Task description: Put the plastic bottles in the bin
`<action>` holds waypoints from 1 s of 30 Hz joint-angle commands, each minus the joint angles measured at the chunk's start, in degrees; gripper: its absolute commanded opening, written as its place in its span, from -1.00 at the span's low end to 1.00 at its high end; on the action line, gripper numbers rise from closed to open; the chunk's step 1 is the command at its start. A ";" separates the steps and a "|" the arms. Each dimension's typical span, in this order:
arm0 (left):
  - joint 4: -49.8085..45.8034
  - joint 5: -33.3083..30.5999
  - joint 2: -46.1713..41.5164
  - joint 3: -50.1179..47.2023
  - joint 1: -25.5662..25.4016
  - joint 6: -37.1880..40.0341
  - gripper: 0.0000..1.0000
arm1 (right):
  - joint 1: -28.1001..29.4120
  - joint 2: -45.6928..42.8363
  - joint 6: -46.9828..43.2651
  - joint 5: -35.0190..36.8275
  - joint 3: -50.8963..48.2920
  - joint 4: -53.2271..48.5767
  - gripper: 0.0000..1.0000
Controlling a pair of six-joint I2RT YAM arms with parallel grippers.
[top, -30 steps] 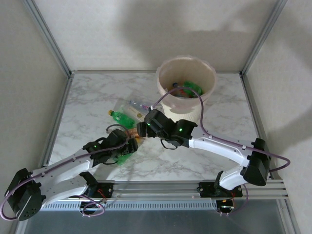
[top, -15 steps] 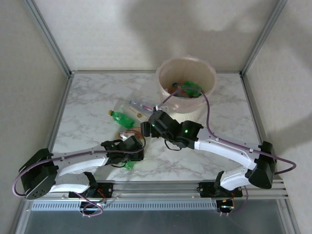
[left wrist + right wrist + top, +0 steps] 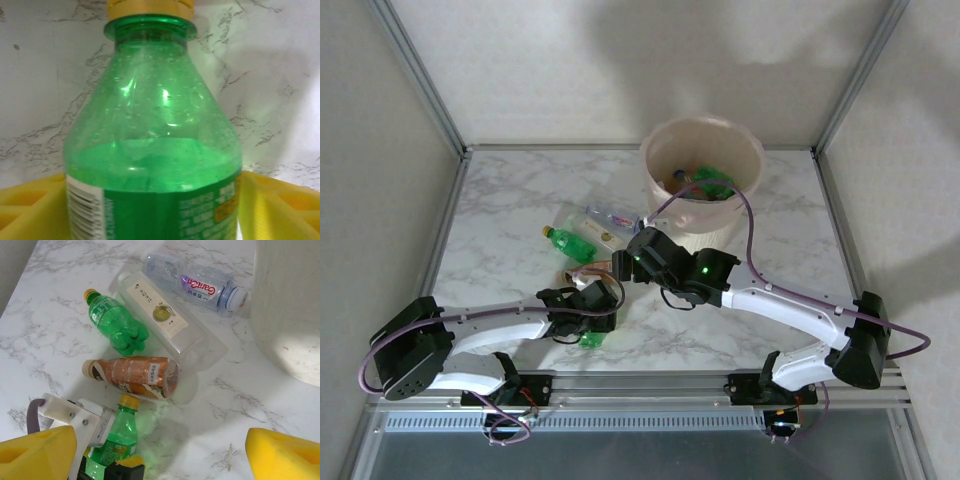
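Observation:
A green bottle (image 3: 155,140) with a yellow cap lies between the yellow pads (image 3: 30,205) of my left gripper (image 3: 155,210), which is closing on it low over the marble near the front edge (image 3: 592,338). My right gripper (image 3: 160,455) hovers open above the pile with nothing between its fingers. Under it lie a copper-orange bottle (image 3: 132,376), a second green bottle (image 3: 112,322), a clear labelled bottle (image 3: 165,317) and a clear blue-capped bottle (image 3: 197,285). The peach bin (image 3: 705,225) stands at the back right with several bottles inside.
The bin's wall (image 3: 290,305) rises close on the right of the right wrist view. The loose bottles cluster between the two grippers and the bin. The marble table (image 3: 500,200) is bordered by metal frame rails and walls.
My left gripper has slid right and toward the front edge and is now open around the green bottle, the arm dropping lower. The right gripper has shifted slightly right.

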 commanded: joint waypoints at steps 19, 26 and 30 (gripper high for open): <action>-8.18 1.16 -9.18 7.36 -0.54 -0.45 0.11 | -0.81 -8.74 1.18 8.55 2.91 -5.92 0.68; -15.83 -1.98 -12.98 22.69 -0.28 2.21 0.16 | -3.73 -14.72 2.28 12.55 3.28 -10.74 0.66; -17.72 -4.14 -9.88 36.44 0.76 5.47 0.18 | -4.46 -18.10 4.11 14.84 2.93 -13.82 0.65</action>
